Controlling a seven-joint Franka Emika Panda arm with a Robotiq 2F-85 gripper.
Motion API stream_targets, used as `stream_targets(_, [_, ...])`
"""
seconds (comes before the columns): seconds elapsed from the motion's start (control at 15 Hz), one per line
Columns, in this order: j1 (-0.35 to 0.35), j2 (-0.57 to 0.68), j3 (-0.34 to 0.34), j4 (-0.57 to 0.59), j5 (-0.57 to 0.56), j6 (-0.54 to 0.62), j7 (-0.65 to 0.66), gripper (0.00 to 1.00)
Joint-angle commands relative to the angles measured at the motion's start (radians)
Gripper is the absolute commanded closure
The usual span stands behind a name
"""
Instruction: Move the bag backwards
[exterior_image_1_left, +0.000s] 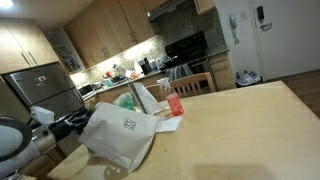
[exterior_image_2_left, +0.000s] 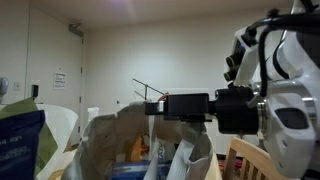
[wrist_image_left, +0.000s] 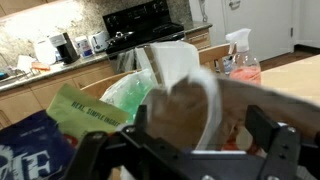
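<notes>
Wrist view: gripper (wrist_image_left: 195, 140) released, jaws spread above bag (wrist_image_left: 190, 85) rim; risk, soft fabric slipping the pinch or shoved bag toppling nearby bottle (wrist_image_left: 240, 62).

Wooden table (exterior_image_1_left: 250, 120) — bag (exterior_image_1_left: 118, 135), spray bottle (exterior_image_1_left: 175, 100) on it.

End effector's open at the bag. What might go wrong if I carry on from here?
1. The end effector is open, and the soft rim of the bag appears to lie between its fingers. The loose fabric may bunch or slip out as the jaws close.
2. The bottle of red liquid stands close beside the bag, so dragging the bag could tip it.
</notes>
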Motion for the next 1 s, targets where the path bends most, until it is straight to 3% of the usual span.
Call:
stream_targets(0.0, [-0.043, -0.096, -0.041, -0.031, 0.000, 0.023, -0.047, 0.00])
stream_targets(0.27, [-0.063, -0.114, -0.067, -0.026, 0.001, 0.018, -0.050, 0.00])
stream_targets(0.93, [-0.031, -0.178, -0.037, -0.070, 0.000, 0.004, -0.092, 0.00])
